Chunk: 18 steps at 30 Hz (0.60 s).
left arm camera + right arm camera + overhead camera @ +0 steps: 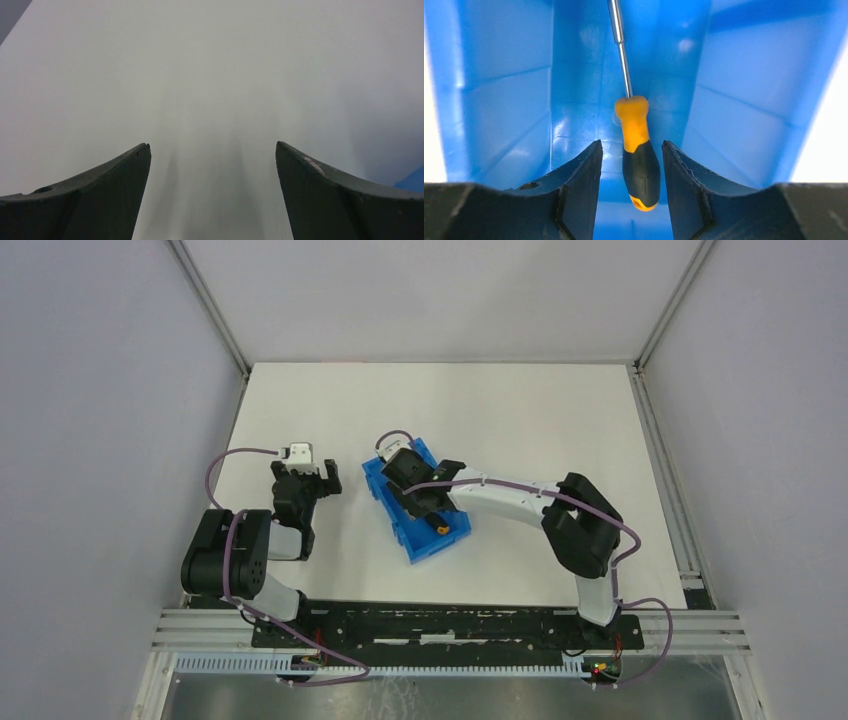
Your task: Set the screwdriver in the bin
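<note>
The screwdriver [639, 160] lies on the floor of the blue bin [499, 100], shaft pointing away from the right wrist camera. The right hand [631, 142] is lowered into the bin with its fingers released on either side of the black-and-orange handle, a gap showing on one side. The left hand [212, 145] is spread wide above the bare white surface [520, 420], just left of the bin.
</note>
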{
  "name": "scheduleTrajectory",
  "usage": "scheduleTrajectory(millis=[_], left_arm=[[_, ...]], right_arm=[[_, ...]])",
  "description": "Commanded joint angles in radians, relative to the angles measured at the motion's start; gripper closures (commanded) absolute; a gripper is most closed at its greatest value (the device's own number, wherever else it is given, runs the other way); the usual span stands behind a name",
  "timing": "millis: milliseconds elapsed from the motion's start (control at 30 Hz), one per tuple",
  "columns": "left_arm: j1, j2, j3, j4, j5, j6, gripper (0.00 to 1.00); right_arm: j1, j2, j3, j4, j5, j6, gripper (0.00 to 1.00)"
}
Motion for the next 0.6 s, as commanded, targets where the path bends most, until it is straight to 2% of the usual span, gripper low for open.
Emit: scheduleTrajectory(millis=[0, 67, 133, 167, 200, 233, 367, 467, 567], left_arm=[[0.006, 0.002, 0.009, 0.047, 0.004, -0.016, 0.0], [0.006, 0.002, 0.009, 0.047, 0.004, -0.016, 0.0], [0.005, 0.004, 0.009, 0.047, 0.004, -0.015, 0.0], [0.005, 0.002, 0.01, 0.046, 0.004, -0.016, 0.0], [0.005, 0.003, 0.01, 0.047, 0.004, -0.016, 0.0], [0.005, 0.003, 0.009, 0.047, 0.004, -0.016, 0.0], [0.005, 0.003, 0.009, 0.047, 0.004, -0.016, 0.0], [0.005, 0.002, 0.009, 0.047, 0.004, -0.016, 0.0], [0.005, 0.003, 0.009, 0.047, 0.004, -0.016, 0.0]], right_arm=[[0.002, -0.171, 0.078, 0.012, 0.083, -0.005, 0.47], [0.0, -0.251, 0.065, 0.022, 0.1, -0.034, 0.46], [-0.001, -0.358, -0.01, 0.073, 0.126, -0.107, 0.36], [-0.005, -0.428, -0.057, 0.113, 0.154, -0.129, 0.24], [-0.015, -0.498, -0.129, 0.153, 0.185, -0.142, 0.06], [-0.033, -0.56, -0.185, 0.186, 0.194, -0.152, 0.02], [-0.179, -0.836, -0.472, 0.307, 0.199, -0.137, 0.02], [-0.348, -0.998, -0.689, 0.372, 0.196, -0.129, 0.02], [-0.413, -1.109, -0.869, 0.431, 0.231, -0.131, 0.02]])
